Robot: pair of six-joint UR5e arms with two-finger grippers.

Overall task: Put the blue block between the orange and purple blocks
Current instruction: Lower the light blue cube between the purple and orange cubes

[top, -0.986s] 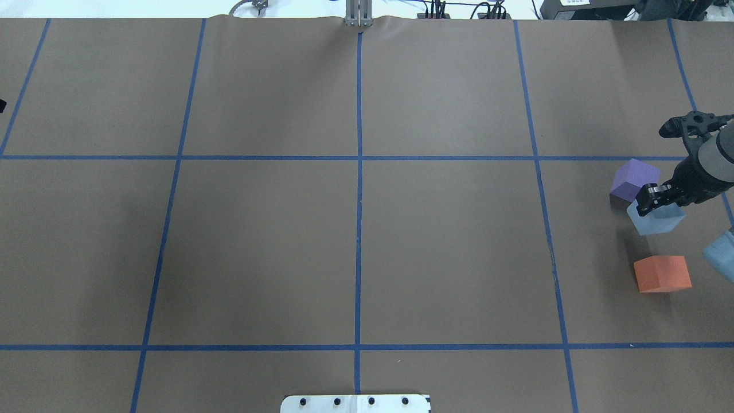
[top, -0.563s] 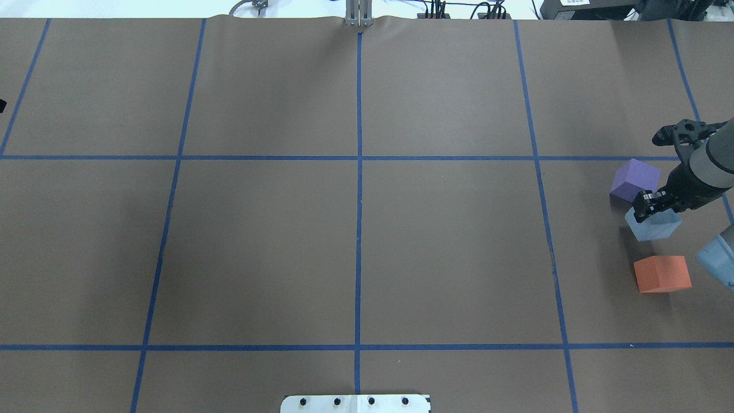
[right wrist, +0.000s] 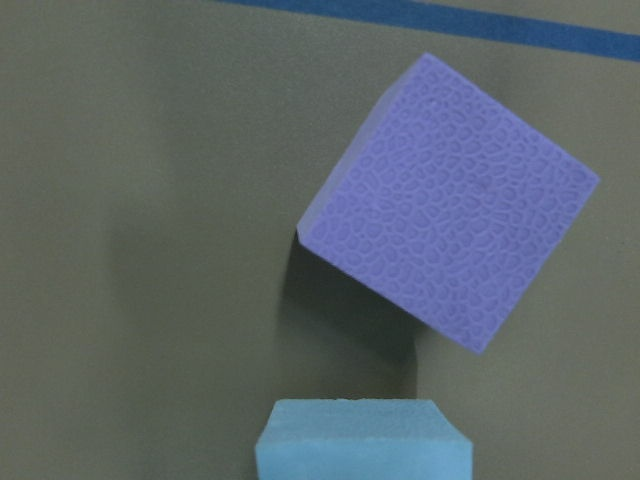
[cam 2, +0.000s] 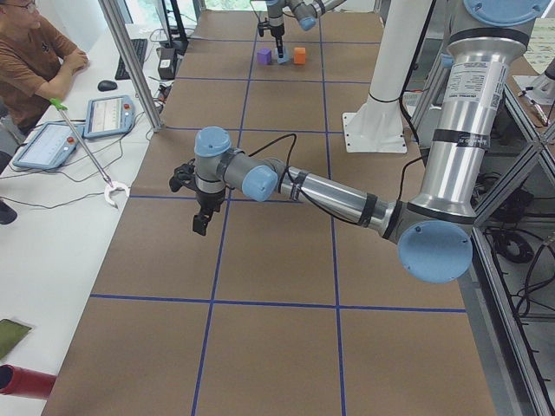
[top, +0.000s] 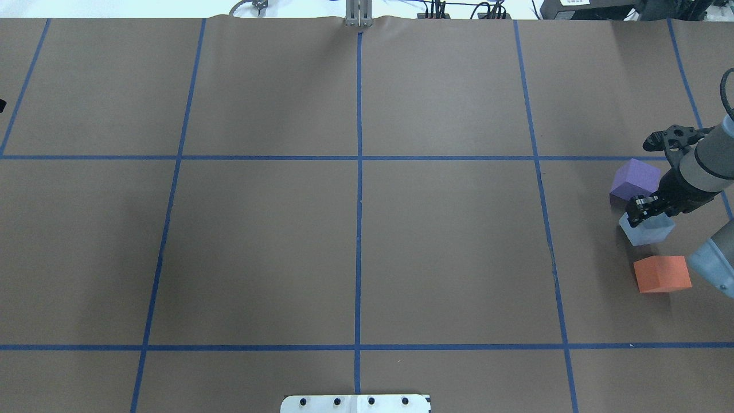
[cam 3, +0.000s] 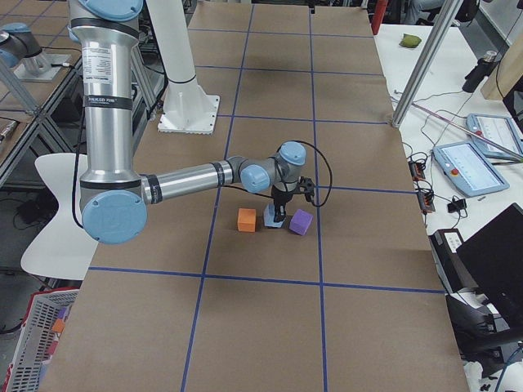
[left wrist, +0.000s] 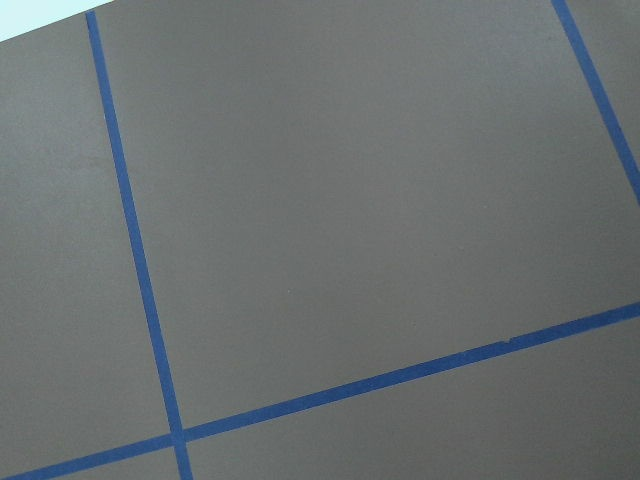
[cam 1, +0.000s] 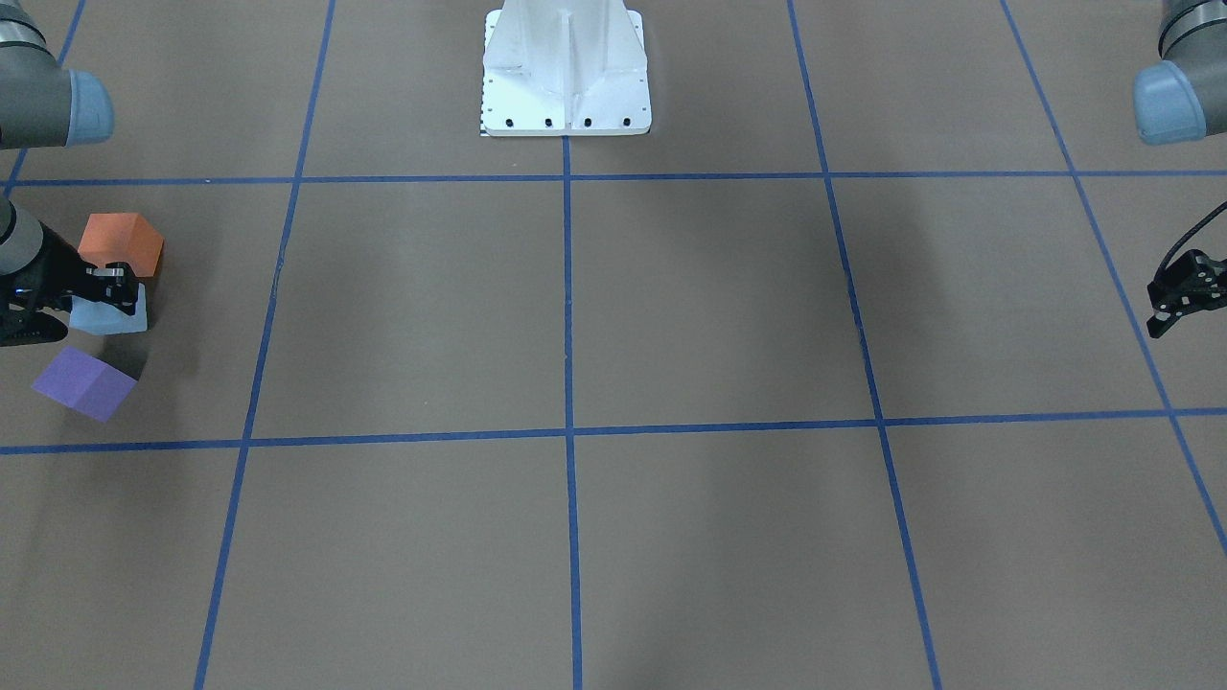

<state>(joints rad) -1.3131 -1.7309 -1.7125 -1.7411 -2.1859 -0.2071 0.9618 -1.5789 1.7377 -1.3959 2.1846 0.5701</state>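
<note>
My right gripper (top: 643,211) is shut on the light blue block (top: 648,230) and holds it low between the purple block (top: 635,179) and the orange block (top: 662,273). I cannot tell whether it touches the table. The front view shows the same row: orange block (cam 1: 120,241), blue block (cam 1: 110,316), purple block (cam 1: 84,383). The right wrist view shows the purple block (right wrist: 450,215) with the blue block's top (right wrist: 365,438) at the bottom edge. My left gripper (cam 1: 1158,328) hangs empty far away, fingers open.
The table is brown paper with a blue tape grid (top: 358,158). The white robot base plate (cam 1: 566,72) stands at the middle of the robot's edge. An operator (cam 2: 35,61) sits by tablets beside the table in the exterior left view.
My right gripper has moved down a little with the blue block, keeping it between the purple and orange blocks. The left arm has not moved.
</note>
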